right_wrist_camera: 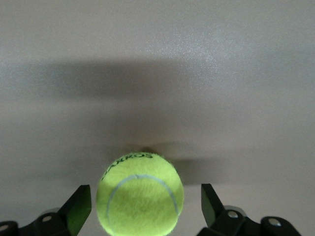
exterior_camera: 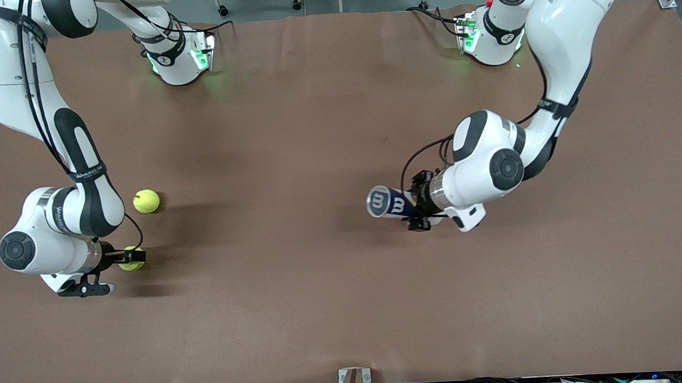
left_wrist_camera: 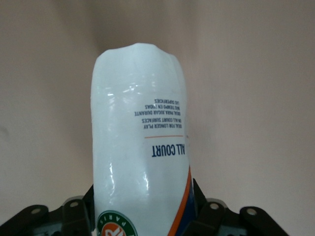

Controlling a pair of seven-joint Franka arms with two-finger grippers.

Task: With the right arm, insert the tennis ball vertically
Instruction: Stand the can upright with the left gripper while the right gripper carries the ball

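Right gripper (right_wrist_camera: pixel 140 209) spread, straddling tennis ball (exterior_camera: pixel 130 258), partly hiding it. Left gripper (exterior_camera: pixel 419 206) pinching can (exterior_camera: pixel 387 202), fingertips hidden.

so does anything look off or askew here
One thing: the white-and-navy plastic tennis ball tube lies tilted almost sideways in the shut left gripper, odd for a vertical insert. Otherwise fine: the open right gripper straddles one fuzzy yellow tennis ball; a second yellow tennis ball rests on the brown table.
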